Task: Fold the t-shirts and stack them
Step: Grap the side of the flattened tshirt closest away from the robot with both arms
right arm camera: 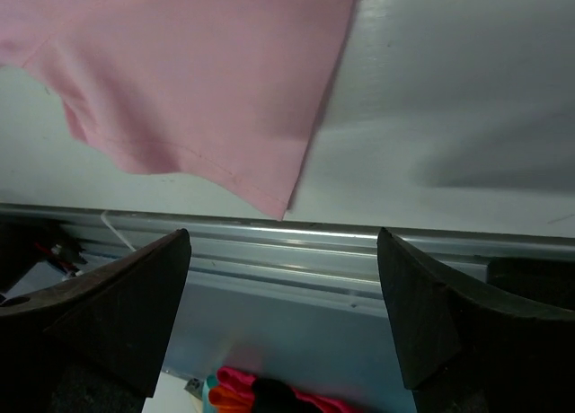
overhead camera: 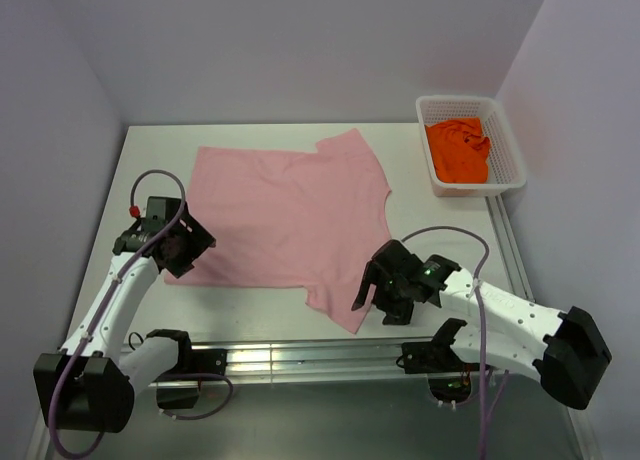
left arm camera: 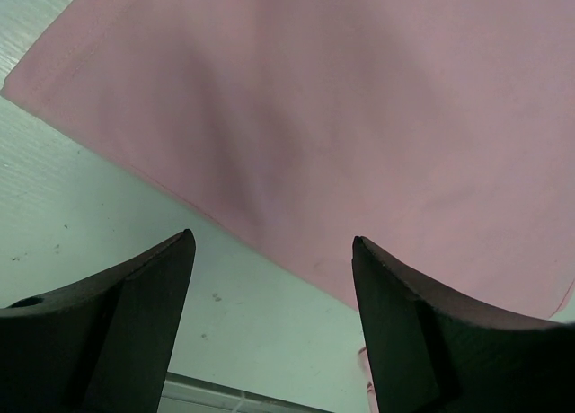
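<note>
The pale pink t-shirt (overhead camera: 285, 215) lies spread flat on the table, its near sleeve reaching toward the front edge. It also shows in the left wrist view (left arm camera: 359, 117) and the right wrist view (right arm camera: 198, 81). The bright orange t-shirt (overhead camera: 458, 150) lies crumpled in the white basket (overhead camera: 513, 155). My left gripper (overhead camera: 192, 242) is open and empty, just above the pink shirt's near left hem (left arm camera: 269, 238). My right gripper (overhead camera: 368, 285) is open and empty, beside the near sleeve's tip (right arm camera: 278, 238).
The white basket stands at the back right corner. A metal rail (overhead camera: 300, 355) runs along the table's near edge and shows in the right wrist view (right arm camera: 296, 242). White walls close in the table on the left, back and right.
</note>
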Controlling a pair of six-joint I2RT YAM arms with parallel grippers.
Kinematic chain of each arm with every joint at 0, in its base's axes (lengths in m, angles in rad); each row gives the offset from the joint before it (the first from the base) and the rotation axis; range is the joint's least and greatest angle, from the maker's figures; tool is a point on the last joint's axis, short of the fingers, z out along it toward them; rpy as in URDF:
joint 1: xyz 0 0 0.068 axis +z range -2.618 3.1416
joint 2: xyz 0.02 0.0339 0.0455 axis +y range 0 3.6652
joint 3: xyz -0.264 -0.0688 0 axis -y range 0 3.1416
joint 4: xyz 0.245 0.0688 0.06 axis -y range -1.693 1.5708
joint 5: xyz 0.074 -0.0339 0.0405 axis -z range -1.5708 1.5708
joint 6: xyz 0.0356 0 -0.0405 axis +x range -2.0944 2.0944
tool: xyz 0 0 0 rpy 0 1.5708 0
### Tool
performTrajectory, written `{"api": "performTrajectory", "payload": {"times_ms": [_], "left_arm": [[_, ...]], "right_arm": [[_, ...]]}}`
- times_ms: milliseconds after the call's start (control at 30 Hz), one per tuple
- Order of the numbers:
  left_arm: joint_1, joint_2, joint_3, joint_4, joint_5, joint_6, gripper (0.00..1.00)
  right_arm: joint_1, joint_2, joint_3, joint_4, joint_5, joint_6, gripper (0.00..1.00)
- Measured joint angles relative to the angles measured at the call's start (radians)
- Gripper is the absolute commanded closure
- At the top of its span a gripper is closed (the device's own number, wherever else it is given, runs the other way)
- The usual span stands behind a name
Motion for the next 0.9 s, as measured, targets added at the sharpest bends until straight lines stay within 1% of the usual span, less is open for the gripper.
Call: {"api": "performTrajectory", "payload": {"times_ms": [133, 300, 400, 500, 533, 600, 667, 700, 733, 767, 900], "left_arm": [[0.0, -0.003, -0.001, 0.0, 0.007, -0.004, 0.23], [0.0, 0.003, -0.009, 0.003, 0.024, -0.002, 0.24], [0.0, 0.021, -0.01, 0.003, 0.027, 0.003, 0.24], [0.0, 0.042, -0.01, 0.004, 0.026, 0.011, 0.24], [0.0, 0.047, -0.01, 0.004, 0.026, 0.014, 0.24], [0.0, 0.056, -0.01, 0.005, 0.024, 0.019, 0.24], [0.0, 0.062, -0.01, 0.005, 0.024, 0.019, 0.25], [0.0, 0.063, -0.01, 0.005, 0.024, 0.019, 0.25], [0.0, 0.065, -0.01, 0.005, 0.024, 0.019, 0.25], [0.0, 0.065, -0.01, 0.006, 0.024, 0.019, 0.25], [0.0, 0.065, -0.01, 0.004, 0.018, 0.011, 0.29]], "right_arm": [[0.117, 0.058, -0.029, 0.085, 0.005, 0.116, 0.1], [0.185, 0.164, -0.056, 0.198, 0.01, 0.207, 0.12], [0.212, 0.217, -0.055, 0.243, 0.011, 0.244, 0.18], [0.231, 0.25, -0.054, 0.306, 0.0, 0.271, 0.3], [0.235, 0.264, -0.054, 0.333, -0.006, 0.281, 0.38], [0.239, 0.288, -0.053, 0.365, -0.007, 0.288, 0.49], [0.241, 0.305, -0.052, 0.388, -0.005, 0.29, 0.69], [0.243, 0.311, -0.053, 0.389, 0.001, 0.291, 0.76], [0.243, 0.313, -0.054, 0.388, 0.006, 0.293, 0.88], [0.243, 0.312, -0.056, 0.383, 0.016, 0.29, 0.92], [0.243, 0.294, -0.055, 0.337, 0.046, 0.282, 1.0]]}}
